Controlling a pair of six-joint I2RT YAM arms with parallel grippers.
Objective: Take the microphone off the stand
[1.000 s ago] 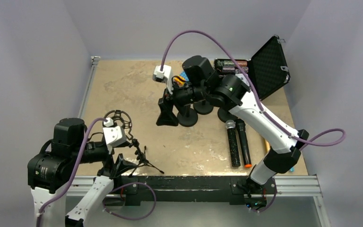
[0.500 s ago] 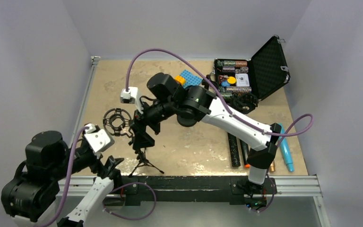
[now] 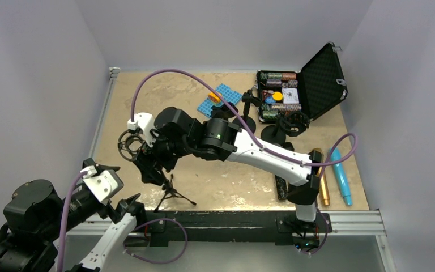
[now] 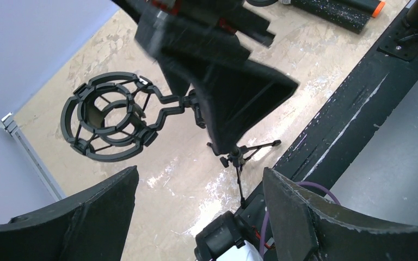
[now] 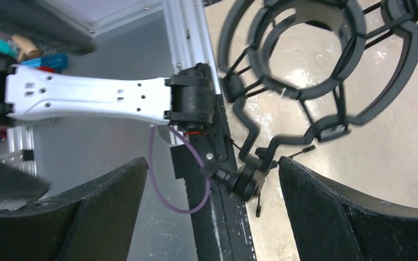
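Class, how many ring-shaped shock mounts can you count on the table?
2. One mount is on the tripod at left; the other is on a round-base stand by the open case. The right arm may hide more.

Two robot arms, one tripod stand, two microphones, one open case, one blue baseplate.

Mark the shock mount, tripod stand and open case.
shock mount (image 4: pixel 111 77), left wrist view, top of outer ring
tripod stand (image 4: pixel 236 156), left wrist view, hub where the legs meet
open case (image 3: pixel 320 79), top external view, foam-lined lid
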